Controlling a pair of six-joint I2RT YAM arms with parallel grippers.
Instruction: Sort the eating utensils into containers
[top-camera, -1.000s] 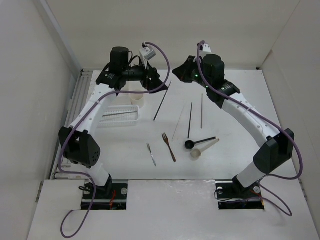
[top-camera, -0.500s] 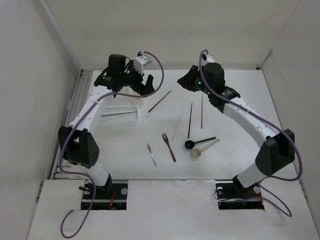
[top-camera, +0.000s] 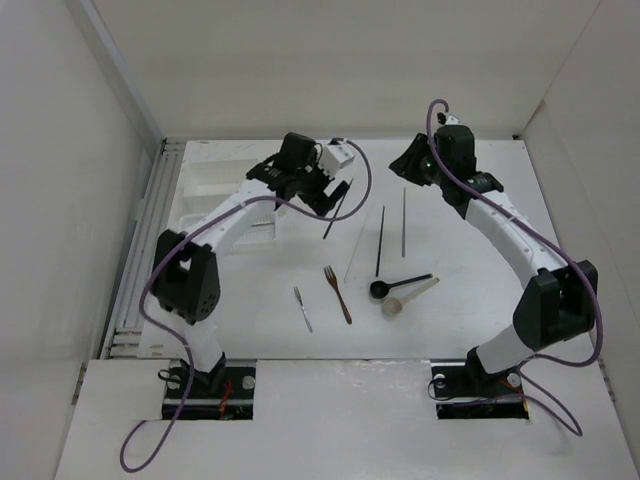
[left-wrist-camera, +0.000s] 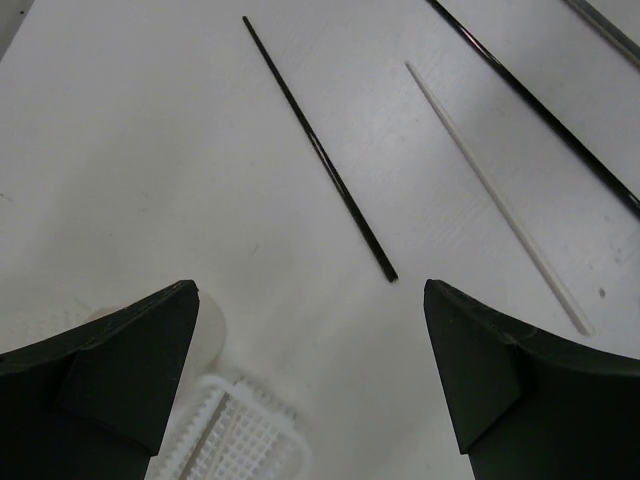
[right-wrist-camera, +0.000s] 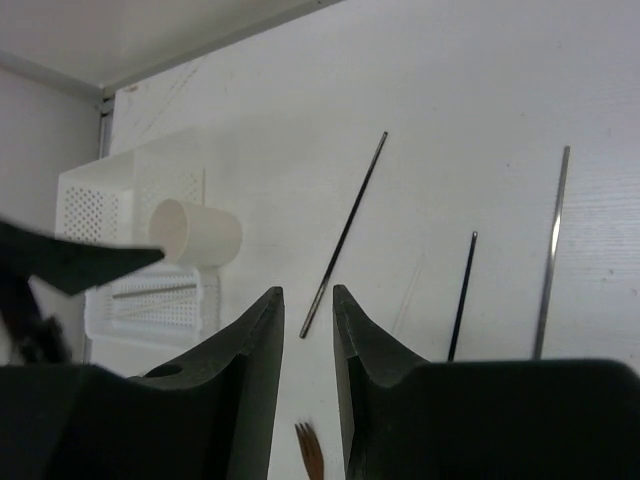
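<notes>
My left gripper (top-camera: 322, 198) is open and empty, well above the table (left-wrist-camera: 312, 290). A dark chopstick (left-wrist-camera: 322, 155) lies just ahead of it, also seen from above (top-camera: 338, 208). The round cup (left-wrist-camera: 207, 330) and the slotted tray (left-wrist-camera: 240, 440) sit by its left finger. My right gripper (top-camera: 407, 160) hovers at the back, its fingers a narrow gap apart and empty (right-wrist-camera: 308, 290). Its view shows the cup (right-wrist-camera: 195, 232), the box (right-wrist-camera: 130, 190) and the tray (right-wrist-camera: 150, 305) holding chopsticks. The brown fork (top-camera: 337, 293), grey fork (top-camera: 302, 308), black spoon (top-camera: 398, 285) and beige spoon (top-camera: 408, 297) lie in front.
A pale chopstick (top-camera: 357, 250), another dark one (top-camera: 380, 240) and a metallic one (top-camera: 404, 222) lie side by side mid-table. The box (top-camera: 215, 180) stands at the back left. White walls enclose the table on three sides.
My left arm has come down and turned near the dark chopstick, which now lies at a different angle. My right gripper has pulled back to the right.
</notes>
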